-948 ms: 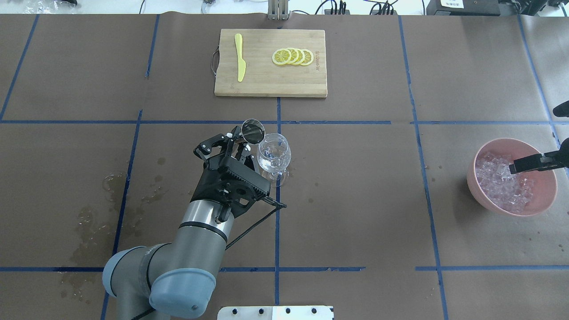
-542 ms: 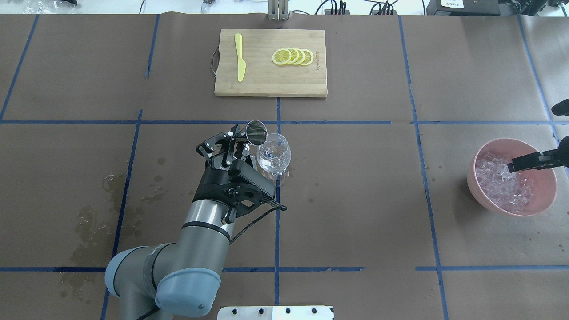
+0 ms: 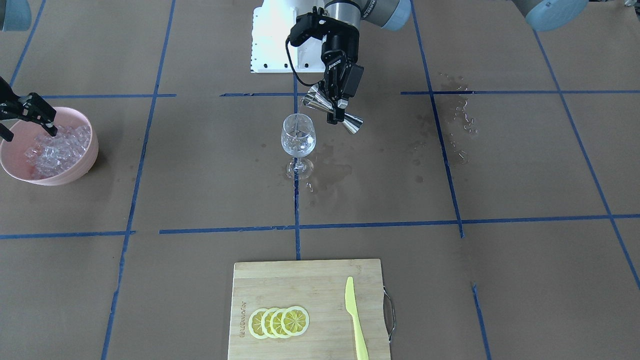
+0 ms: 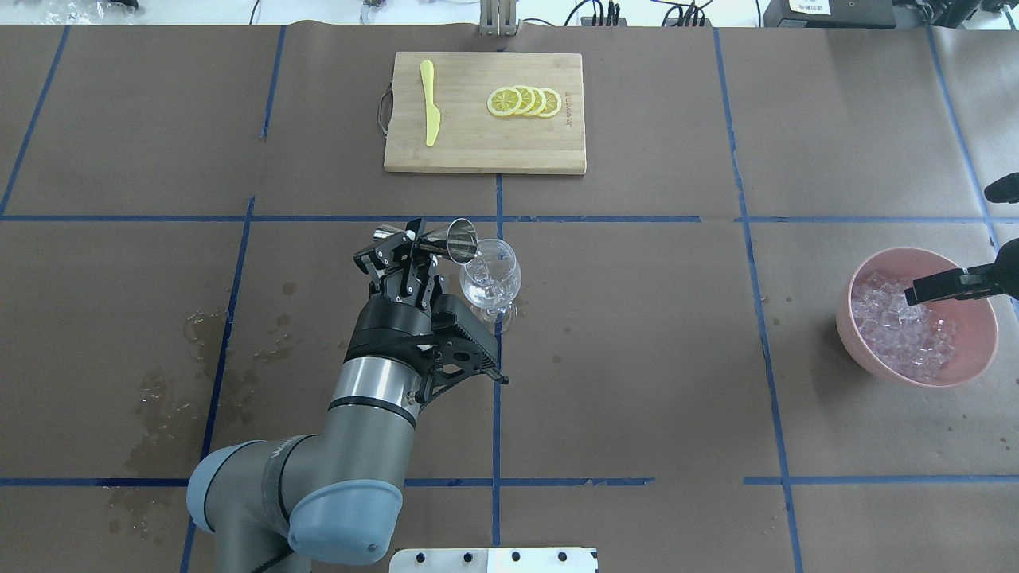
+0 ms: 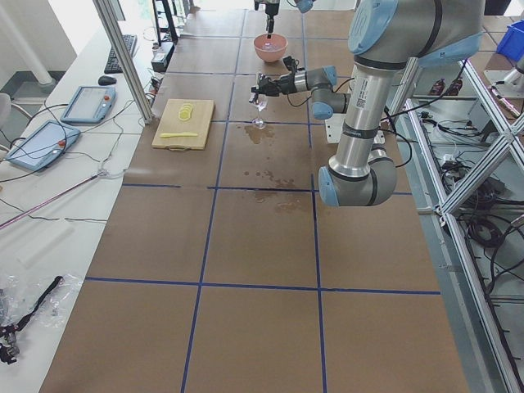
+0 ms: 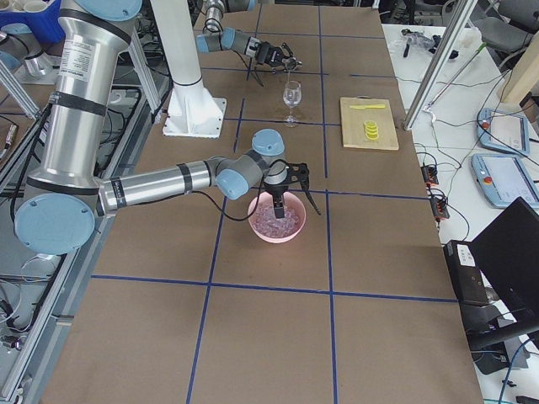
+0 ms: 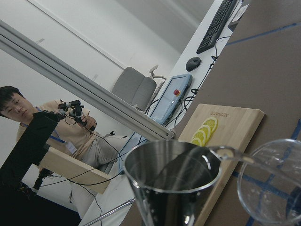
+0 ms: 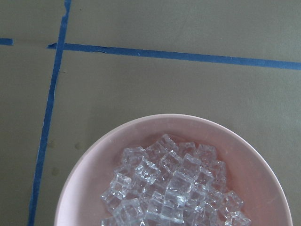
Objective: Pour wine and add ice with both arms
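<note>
My left gripper (image 4: 414, 245) is shut on a steel jigger (image 4: 455, 239), tipped sideways with its mouth over the rim of the clear stemmed glass (image 4: 491, 274). A thin stream of clear wine (image 3: 298, 123) falls from the jigger (image 3: 331, 107) into the glass (image 3: 298, 137); the left wrist view shows it (image 7: 231, 152) leaving the lip. The ice (image 4: 899, 326) is a heap of clear cubes in a pink bowl (image 4: 975, 358) at the right. My right gripper (image 4: 951, 247) hangs open and empty just above the ice (image 8: 169, 188). It also shows in the front view (image 3: 31, 131).
A wooden cutting board (image 4: 484, 155) with lemon slices (image 4: 524, 102) and a yellow knife (image 4: 430, 103) lies at the far middle. Wet spill marks (image 4: 191, 350) spot the paper left of my left arm. The white pedestal (image 4: 493, 559) sits at the near edge.
My left wrist has rolled, tipping the jigger further onto its side over the glass rim. My right gripper has drifted slightly over the bowl, still open.
</note>
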Controlling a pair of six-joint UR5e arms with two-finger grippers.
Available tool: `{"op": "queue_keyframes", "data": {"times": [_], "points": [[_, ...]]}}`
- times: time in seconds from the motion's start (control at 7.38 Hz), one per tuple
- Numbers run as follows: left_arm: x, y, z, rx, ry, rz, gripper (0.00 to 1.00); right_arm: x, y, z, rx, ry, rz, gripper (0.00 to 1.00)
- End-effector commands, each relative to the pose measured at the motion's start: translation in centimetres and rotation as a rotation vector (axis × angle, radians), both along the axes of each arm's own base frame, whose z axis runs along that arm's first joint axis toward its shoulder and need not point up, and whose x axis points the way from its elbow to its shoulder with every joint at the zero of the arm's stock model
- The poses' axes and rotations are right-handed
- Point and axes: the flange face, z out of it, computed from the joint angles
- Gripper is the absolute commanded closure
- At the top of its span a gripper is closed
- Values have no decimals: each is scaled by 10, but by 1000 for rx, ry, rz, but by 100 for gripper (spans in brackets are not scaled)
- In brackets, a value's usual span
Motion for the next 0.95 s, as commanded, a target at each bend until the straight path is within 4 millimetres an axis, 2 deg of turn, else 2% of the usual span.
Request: {"op": "queue_keyframes", "data": {"times": [0.0, 0.81], "points": [[2, -1, -4, 11, -78, 3, 100, 0, 0, -1, 0, -1, 0, 0], [3, -4, -4, 67, -320, -19, 100, -3, -1, -3, 4, -5, -4, 0]]}}
